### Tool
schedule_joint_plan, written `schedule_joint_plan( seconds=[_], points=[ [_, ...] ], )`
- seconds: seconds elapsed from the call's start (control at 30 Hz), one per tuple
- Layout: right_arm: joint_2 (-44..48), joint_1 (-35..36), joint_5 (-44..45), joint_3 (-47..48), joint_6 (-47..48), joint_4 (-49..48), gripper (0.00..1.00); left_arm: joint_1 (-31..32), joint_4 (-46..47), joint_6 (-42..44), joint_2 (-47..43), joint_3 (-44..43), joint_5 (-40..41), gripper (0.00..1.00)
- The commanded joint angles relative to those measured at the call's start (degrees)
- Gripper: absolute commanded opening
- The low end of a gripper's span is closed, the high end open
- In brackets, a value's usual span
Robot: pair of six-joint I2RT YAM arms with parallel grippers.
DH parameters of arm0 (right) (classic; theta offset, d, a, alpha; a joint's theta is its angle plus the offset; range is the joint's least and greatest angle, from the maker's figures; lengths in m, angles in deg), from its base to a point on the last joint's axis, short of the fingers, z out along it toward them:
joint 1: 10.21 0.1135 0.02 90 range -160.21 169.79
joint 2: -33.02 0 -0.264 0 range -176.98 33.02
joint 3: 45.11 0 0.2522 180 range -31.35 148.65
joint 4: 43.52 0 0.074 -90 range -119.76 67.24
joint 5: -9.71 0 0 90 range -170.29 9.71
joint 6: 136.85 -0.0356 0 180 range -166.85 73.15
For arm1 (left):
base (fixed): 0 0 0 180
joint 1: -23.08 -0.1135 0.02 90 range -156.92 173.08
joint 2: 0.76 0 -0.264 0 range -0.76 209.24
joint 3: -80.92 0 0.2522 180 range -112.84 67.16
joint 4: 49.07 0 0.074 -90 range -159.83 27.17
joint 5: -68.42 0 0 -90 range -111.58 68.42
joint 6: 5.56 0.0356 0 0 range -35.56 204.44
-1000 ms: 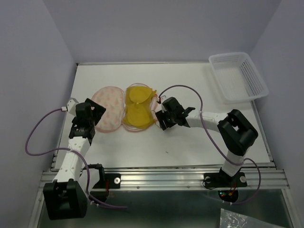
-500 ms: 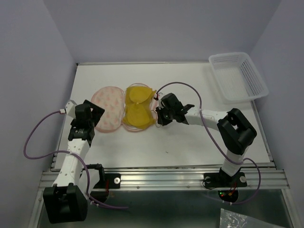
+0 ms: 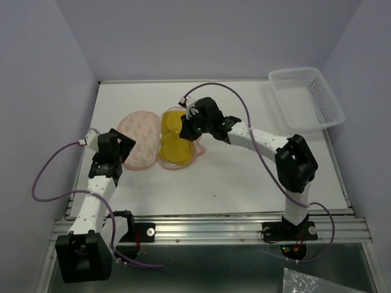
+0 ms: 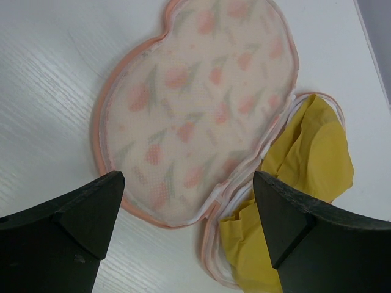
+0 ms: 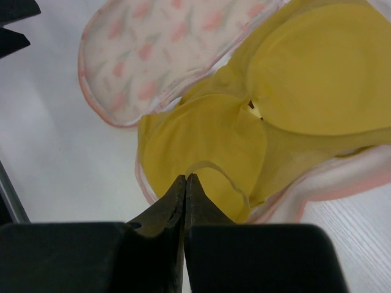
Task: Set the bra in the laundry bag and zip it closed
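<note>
The bra (image 3: 176, 145) is seen lying in the open half of the bag (image 3: 138, 141), at 3 o'clock of the flat patterned lid (image 4: 195, 104); both cups appear to be held inside the pink edging, though the fabric is creased at the 6 o'clock end. The right gripper (image 3: 192, 125) is now set over the bra's 12 o'clock cup, whereas a second ago it was held at 3 o'clock of the bag, just beside the fabric; the bra itself is hardly shifted. Its fingers (image 5: 168, 204) are pressed together and a thin bra strap is seen caught between them, so a grasp is judged likelier than a tuck or press. The left gripper (image 4: 187, 177) is kept at 8 o'clock of the lid, unmoved, spread wide with nothing held. Placement is judged nearly done; the lid is yet to be folded over and the bag zipped shut. The basket (image 3: 325, 97) is left at 2 o'clock, well apart.
</note>
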Motion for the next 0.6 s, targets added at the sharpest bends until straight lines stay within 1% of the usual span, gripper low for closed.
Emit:
schedule_joint_plan(
  seconds=[0.0, 0.13, 0.2, 0.3, 0.37, 0.4, 0.43, 0.5, 0.53, 0.57],
  points=[
    [-4.8, 1.5, -4.0, 5.1, 3.2, 1.0, 0.01, -0.1, 1.8, 0.8, 0.2, 0.6, -0.4, 0.99],
    [-8.5, 2.7, -5.8, 10.5, 4.2, 1.3, 0.01, -0.1, 1.9, 1.0, 0.9, 0.6, -1.0, 0.99],
    [-11.9, 3.2, -6.5, 13.0, 4.4, 2.0, 0.01, -0.1, 2.0, 1.0, 1.2, 0.6, -1.2, 0.99],
    [-15.8, 4.5, -4.0, 18.8, 4.5, 4.0, 0.01, -0.1, 2.3, 1.0, 1.3, 0.6, -1.9, 0.99],
    [-18.6, 5.3, -0.8, 21.4, 5.1, 4.7, 0.03, -0.1, 2.2, 1.1, 1.5, 0.6, -2.0, 0.99],
    [-19.3, 5.9, -0.1, 21.7, 5.2, 4.7, 0.05, -0.1, 2.2, 1.1, 1.6, 0.6, -2.1, 0.99],
    [-20.0, 5.9, 0.5, 22.1, 5.2, 4.9, 0.11, 0.0, 2.2, 1.3, 1.6, 0.6, -2.2, 0.99],
    [-20.2, 6.5, 2.2, 22.5, 5.2, 5.7, 0.16, 0.0, 2.1, 1.4, 1.5, 0.6, -2.5, 0.99],
    [-19.6, 6.5, 3.4, 22.4, 5.2, 6.4, 0.3, -0.1, 2.1, 1.4, 1.5, 0.8, -2.5, 0.99],
    [-19.0, 6.5, 4.1, 21.6, 5.1, 6.4, 0.32, 0.0, 2.2, 1.4, 1.4, 0.8, -2.5, 0.99]
  ],
)
